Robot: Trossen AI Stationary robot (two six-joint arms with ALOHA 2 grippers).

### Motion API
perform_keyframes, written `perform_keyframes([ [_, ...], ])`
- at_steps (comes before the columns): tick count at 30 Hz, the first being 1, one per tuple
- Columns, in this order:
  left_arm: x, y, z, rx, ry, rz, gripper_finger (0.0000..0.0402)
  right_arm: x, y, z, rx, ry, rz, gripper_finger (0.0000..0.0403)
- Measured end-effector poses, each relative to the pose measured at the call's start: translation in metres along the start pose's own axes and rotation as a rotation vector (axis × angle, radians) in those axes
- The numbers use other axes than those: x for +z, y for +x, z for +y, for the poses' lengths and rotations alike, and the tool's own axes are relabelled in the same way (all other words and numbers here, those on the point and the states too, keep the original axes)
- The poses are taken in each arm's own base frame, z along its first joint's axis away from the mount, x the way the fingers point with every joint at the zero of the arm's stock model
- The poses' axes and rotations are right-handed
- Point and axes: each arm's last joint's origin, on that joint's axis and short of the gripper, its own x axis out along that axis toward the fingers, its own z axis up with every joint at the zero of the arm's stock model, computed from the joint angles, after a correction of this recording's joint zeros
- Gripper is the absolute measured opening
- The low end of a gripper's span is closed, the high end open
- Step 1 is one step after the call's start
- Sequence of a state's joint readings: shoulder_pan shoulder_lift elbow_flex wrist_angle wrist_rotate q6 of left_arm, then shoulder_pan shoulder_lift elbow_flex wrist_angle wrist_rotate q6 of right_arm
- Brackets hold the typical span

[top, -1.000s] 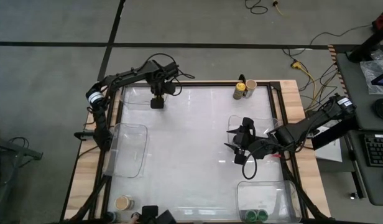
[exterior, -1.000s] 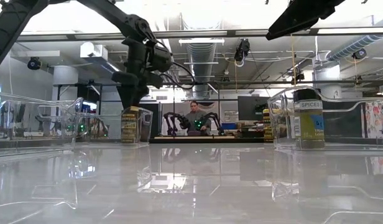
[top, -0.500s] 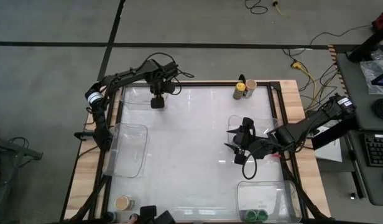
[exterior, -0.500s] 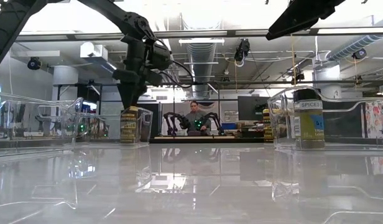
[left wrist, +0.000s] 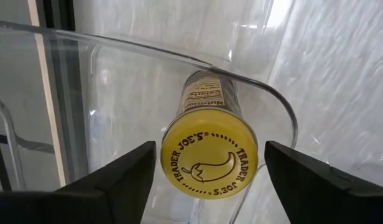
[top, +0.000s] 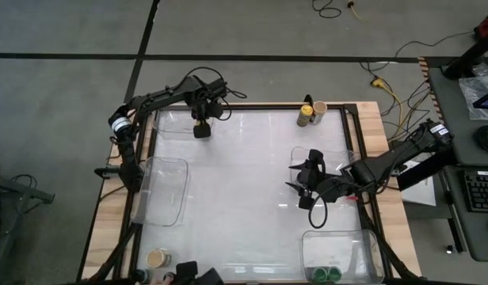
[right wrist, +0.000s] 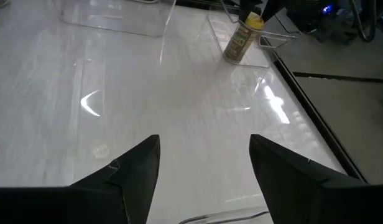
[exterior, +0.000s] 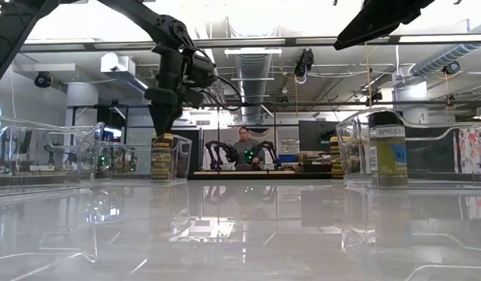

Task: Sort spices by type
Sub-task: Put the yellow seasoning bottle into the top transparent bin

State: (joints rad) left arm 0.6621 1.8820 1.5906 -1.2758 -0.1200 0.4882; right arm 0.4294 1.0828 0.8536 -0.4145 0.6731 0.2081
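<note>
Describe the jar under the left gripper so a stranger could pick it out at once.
Start at the clear tray in the table's far left corner, where the left gripper hangs open. Directly below it stands one spice jar. Its yellow lid carries a chili pepper drawing, and it stands alone in that tray.

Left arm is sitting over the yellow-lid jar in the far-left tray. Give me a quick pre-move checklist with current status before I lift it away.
1. Left gripper open, fingers either side of the yellow-lid jar: ok.
2. Fingers apart from the lid: ok, gaps show on both sides.
3. Jar upright inside the clear tray: ok.
4. Jar resting on the tray floor: ok.
5. Right gripper parked at mid-right, open, empty: ok.
6. Yellow-lid and tan-lid jars wait at the far edge: ok.
</note>
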Motion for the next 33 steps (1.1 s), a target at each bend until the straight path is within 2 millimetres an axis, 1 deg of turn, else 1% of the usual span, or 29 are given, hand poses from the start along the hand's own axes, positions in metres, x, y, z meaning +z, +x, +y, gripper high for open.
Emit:
perform_keyframes([
  [6,0.0,0.0,0.0,0.004,-0.011,0.001,0.0313,0.0,0.0,0.0,0.0,0.0,0.0,0.0248],
  [10,0.0,0.0,0.0,0.003,-0.029,0.003,0.0315,0.0,0.0,0.0,0.0,-0.001,0.0,0.0249],
  [15,-0.001,-0.001,-0.001,0.001,-0.036,0.007,0.0315,0.0,0.0,0.0,0.0,-0.003,0.0,0.0239],
  [20,-0.004,-0.009,-0.001,0.011,-0.039,-0.012,0.0315,0.0,0.0,0.0,-0.01,0.001,-0.002,0.0233],
  [23,-0.005,-0.021,0.0,0.033,-0.046,-0.045,0.0315,0.0,0.001,-0.002,-0.028,0.005,-0.005,0.0238],
  [28,-0.005,-0.056,0.002,0.066,-0.093,-0.167,0.0315,0.001,0.002,-0.004,-0.047,0.011,-0.007,0.0256],
  [30,-0.004,-0.067,-0.003,0.048,-0.108,-0.218,0.0315,0.001,0.002,-0.005,-0.049,0.013,-0.006,0.0263],
  [33,0.0,-0.075,-0.018,0.02,-0.069,-0.253,0.0315,0.001,0.002,-0.005,-0.05,0.012,-0.005,0.0272],
])
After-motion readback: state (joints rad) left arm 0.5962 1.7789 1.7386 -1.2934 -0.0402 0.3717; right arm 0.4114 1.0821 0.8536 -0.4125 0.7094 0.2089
